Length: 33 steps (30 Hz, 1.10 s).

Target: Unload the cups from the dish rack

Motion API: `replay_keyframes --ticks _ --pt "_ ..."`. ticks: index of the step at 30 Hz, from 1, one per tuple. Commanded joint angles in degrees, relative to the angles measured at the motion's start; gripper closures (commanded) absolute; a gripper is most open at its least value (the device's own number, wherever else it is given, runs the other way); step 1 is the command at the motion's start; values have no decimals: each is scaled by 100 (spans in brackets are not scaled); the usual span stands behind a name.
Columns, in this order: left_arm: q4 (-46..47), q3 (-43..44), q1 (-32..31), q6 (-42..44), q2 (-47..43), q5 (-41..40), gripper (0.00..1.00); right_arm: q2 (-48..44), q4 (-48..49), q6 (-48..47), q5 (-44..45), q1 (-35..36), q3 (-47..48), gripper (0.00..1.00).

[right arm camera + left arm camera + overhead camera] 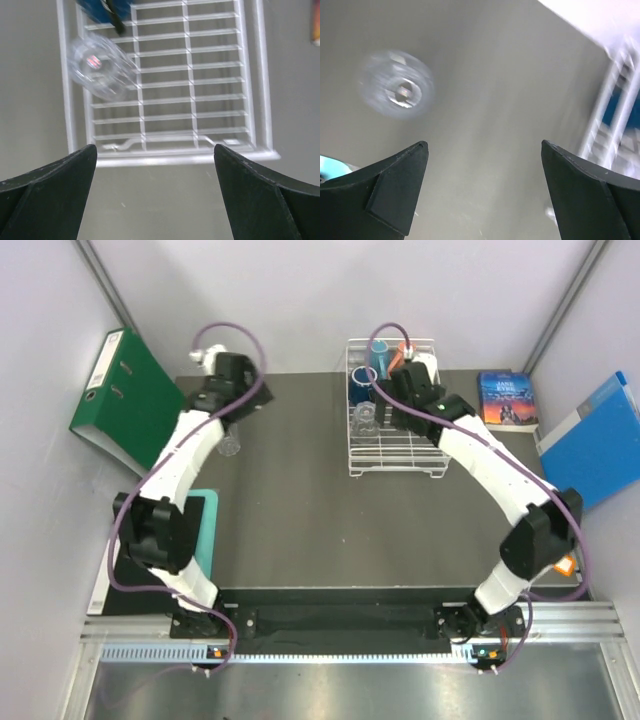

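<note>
The white wire dish rack stands at the back right of the table. In it are a dark-blue mug, a light-blue mug, an orange mug partly hidden by the right arm, and a clear glass. A second clear glass stands on the table at the back left. My left gripper is open and empty above the table beside that glass. My right gripper is open and empty above the rack, with the rack's glass ahead to its left.
A green binder leans at the back left. A blue binder and a book lie right of the rack. A teal flat object lies by the left arm. The rack's edge shows right of the left gripper.
</note>
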Motion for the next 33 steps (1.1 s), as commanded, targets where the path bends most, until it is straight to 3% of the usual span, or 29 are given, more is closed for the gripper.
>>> replay_keyframes --ticks 1,7,13,22,33 --pt "-331 -387 -1549 328 -456 -997 1 919 348 -203 -366 83 858 0" --pt "-147 -1678 -2212 -49 -1536 -612 1 1991 384 -370 -559 83 1789 0" --pt "-287 -2181 -2432 11 -2355 -874 1 2546 638 -370 -656 74 2151 0" --pt "-542 -2604 -2441 -49 -2549 -743 1 3311 648 -370 -691 39 2827 0" --pt "-516 -2648 -2458 30 -2418 -673 1 3707 761 -318 -296 -58 2863 0"
